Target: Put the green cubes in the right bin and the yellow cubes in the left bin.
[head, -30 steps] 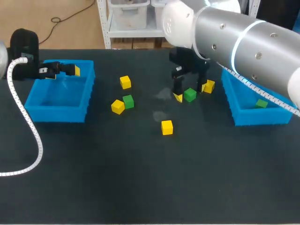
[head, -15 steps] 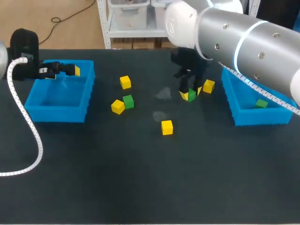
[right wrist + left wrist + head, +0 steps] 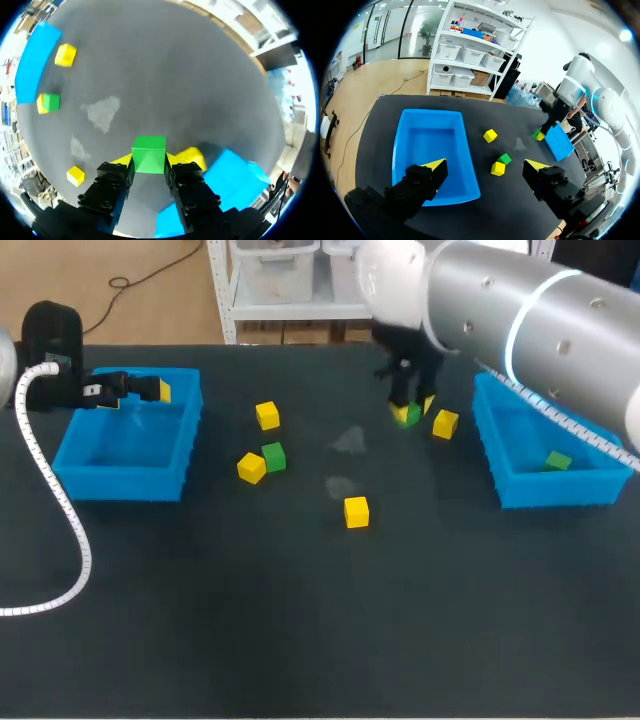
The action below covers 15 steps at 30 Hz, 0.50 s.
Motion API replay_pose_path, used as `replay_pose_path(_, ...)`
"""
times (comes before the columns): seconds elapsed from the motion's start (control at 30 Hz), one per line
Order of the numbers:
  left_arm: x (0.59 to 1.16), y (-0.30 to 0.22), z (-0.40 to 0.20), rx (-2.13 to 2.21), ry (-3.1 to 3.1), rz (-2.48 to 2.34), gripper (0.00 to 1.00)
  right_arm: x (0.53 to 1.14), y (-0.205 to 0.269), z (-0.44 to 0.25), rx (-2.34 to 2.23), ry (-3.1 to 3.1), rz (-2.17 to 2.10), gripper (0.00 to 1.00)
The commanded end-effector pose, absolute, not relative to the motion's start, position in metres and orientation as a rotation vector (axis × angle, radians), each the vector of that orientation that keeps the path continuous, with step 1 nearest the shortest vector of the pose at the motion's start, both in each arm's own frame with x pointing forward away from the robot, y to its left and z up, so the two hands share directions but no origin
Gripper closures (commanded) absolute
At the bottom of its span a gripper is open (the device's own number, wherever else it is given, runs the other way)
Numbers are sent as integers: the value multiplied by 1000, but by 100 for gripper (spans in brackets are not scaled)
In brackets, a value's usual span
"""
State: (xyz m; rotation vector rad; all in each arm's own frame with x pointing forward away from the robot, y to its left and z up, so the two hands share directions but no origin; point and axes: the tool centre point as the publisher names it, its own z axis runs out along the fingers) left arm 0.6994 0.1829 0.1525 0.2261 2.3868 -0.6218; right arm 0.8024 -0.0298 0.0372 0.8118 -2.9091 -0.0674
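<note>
The right pincer (image 3: 407, 412) is clamped on a green cube (image 3: 149, 154), one finger against each side, holding it above the tabletop (image 3: 300, 620). A yellow cube (image 3: 445, 423) lies just beside that pincer. The right bin (image 3: 520, 492) stands past it and holds a second green cube (image 3: 558, 460). The left pincer (image 3: 485, 165) hangs with its fingers wide apart at the edge of the left bin (image 3: 427, 140). A touching yellow-and-green pair (image 3: 500, 164) lies ahead of it.
</note>
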Motion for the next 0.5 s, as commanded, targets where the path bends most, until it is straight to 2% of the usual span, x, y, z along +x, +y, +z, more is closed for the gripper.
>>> replay_pose_path(0.03, 699, 185, 151, 231, 2377, -634, 0, 790, -56, 83, 759, -3091, -82, 100)
replay_pose_path(0.23, 699, 185, 151, 231, 2377, -634, 0, 790, -94, 124, 570, -3284, -56, 100)
replay_pose_path(0.5, 699, 185, 151, 231, 2377, -634, 0, 764, -153, 116, 236, -3326, -61, 100)
